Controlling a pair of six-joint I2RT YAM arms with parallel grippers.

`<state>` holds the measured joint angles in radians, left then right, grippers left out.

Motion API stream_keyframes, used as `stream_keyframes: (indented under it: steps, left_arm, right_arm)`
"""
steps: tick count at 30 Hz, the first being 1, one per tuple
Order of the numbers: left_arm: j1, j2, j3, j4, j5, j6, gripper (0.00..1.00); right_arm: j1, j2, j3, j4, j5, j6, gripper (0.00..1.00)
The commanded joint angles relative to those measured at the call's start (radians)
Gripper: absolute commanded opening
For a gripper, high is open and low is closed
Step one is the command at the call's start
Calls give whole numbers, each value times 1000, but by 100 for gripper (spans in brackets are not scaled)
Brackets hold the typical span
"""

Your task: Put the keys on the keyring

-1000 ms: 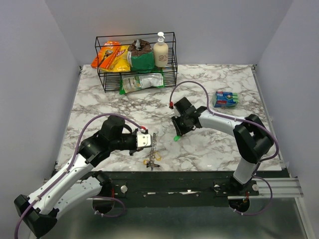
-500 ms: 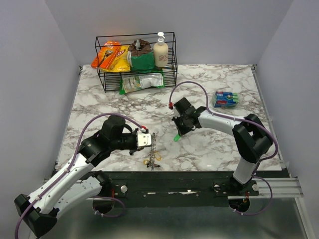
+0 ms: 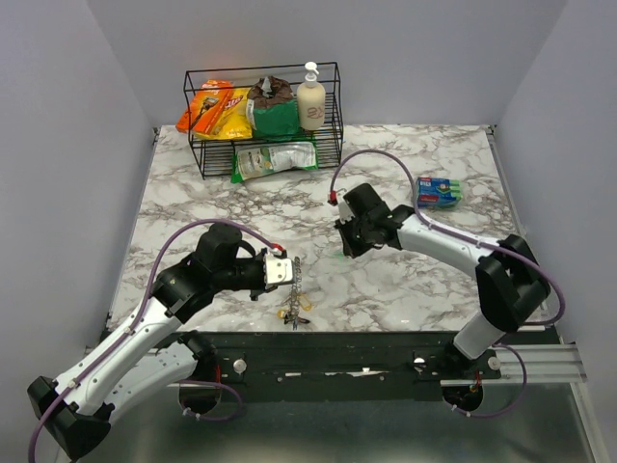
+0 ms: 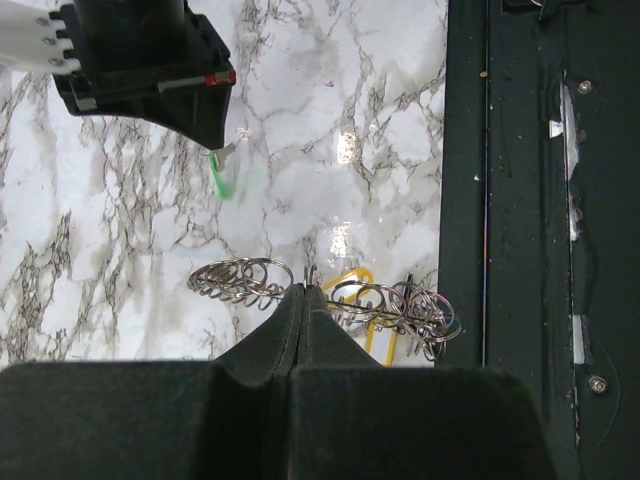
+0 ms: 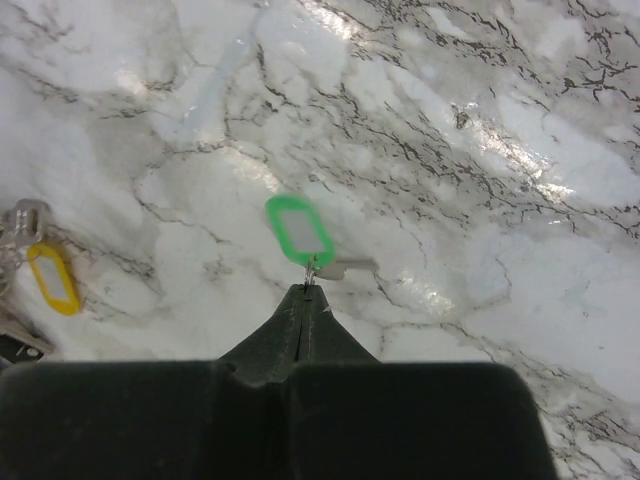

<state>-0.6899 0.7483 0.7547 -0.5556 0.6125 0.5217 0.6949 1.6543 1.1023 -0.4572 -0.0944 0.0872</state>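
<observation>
Green-tagged key (image 5: pixel 299 230) dangles pinched in the right hand (image 5: pixel 307 288), raised since a second ago; left hand (image 4: pixel 303 292) seemingly pinches the coiled wire keyring (image 4: pixel 240 280).

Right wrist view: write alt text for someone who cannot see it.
The right claw, shut, pinches a green-tagged key by its small metal ring over a white marble table. A yellow-tagged key shows at the left edge.

The rack (image 3: pixel 241 69) stands at the far edge of the surface (image 3: pixel 405 280), toward the left corner. A packet (image 3: pixel 436 192) lies near the right edge. The keys (image 3: pixel 295 311) hang above the surface.
</observation>
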Motion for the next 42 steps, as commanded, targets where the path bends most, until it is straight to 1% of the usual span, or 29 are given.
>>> stream_keyframes:
  steps: [1, 3, 5, 6, 7, 9, 10, 13, 17, 32, 42]
  left_arm:
    - [-7, -18, 0, 37, -7, 1, 0]
    - [-8, -17, 3, 39, -5, 4, 0]
    - [-7, -15, 6, 37, -5, 8, 0]
    - [-7, -15, 8, 37, -3, 9, 0]
    - [-8, -14, 9, 37, -5, 11, 0]
    - [-7, -13, 8, 37, 0, 14, 0]
    - [-8, -12, 9, 37, 1, 14, 0]
    - [-7, -10, 8, 39, 4, 20, 0]
    - [-7, -6, 12, 43, 10, 23, 0]
    - [-7, 22, 34, 57, 15, 12, 0]
    - [-8, -7, 28, 79, -30, -8, 0]
  right_arm:
    - [12, -108, -25, 9, -71, -53, 1]
    - [12, -155, -28, 2, -100, -75, 1]
    - [11, -188, -25, -14, -163, -78, 1]
    - [12, -200, -19, -21, -186, -119, 1]
    - [12, -218, -13, -38, -244, -132, 1]
    - [14, -231, 19, -75, -296, -167, 1]
    - [12, -252, 24, -89, -350, -171, 1]
    - [15, -293, 31, -95, -476, -207, 1]
    - [15, -358, 24, -100, -583, -251, 1]
    - [22, -384, 4, -95, -653, -291, 1]
    - [97, -352, 37, -97, -663, -291, 1]
